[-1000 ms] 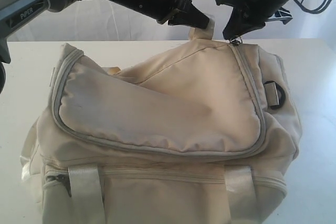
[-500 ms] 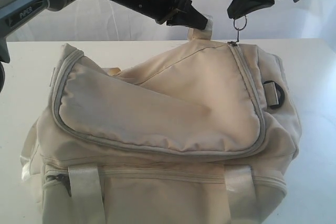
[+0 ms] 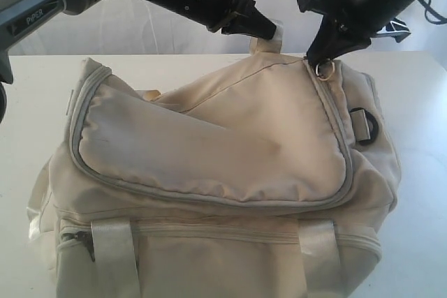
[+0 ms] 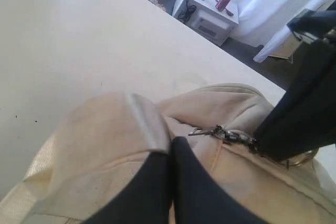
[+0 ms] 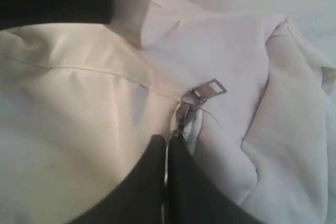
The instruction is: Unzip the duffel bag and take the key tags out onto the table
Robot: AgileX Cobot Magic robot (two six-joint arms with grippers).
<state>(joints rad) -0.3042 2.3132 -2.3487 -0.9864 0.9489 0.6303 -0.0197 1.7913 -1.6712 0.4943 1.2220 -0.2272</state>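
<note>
The cream duffel bag (image 3: 230, 151) lies on the white table (image 3: 28, 88), its grey-piped flap down and the zip shut. My left gripper (image 3: 269, 31) is shut on a pale strap loop (image 3: 267, 43) at the bag's back top; in the left wrist view the gripper (image 4: 170, 148) pinches this fabric (image 4: 142, 124). My right gripper (image 3: 320, 55) is at the flap's top right corner. In the right wrist view it (image 5: 167, 141) is shut on the metal zip pull (image 5: 202, 94), whose flat tab sticks up beside the tips. The key tags are hidden.
A dark D-ring (image 3: 367, 125) sits on the bag's right side. Pale webbing straps (image 3: 112, 242) and a front pocket zip (image 3: 77, 241) run along the near face. Beyond the table's far edge stands a white cabinet (image 4: 210, 19) with a can.
The right gripper lifted the zip pull ring above the bag, then came back down to the flap's top corner, slightly further right. The left gripper has held still.
</note>
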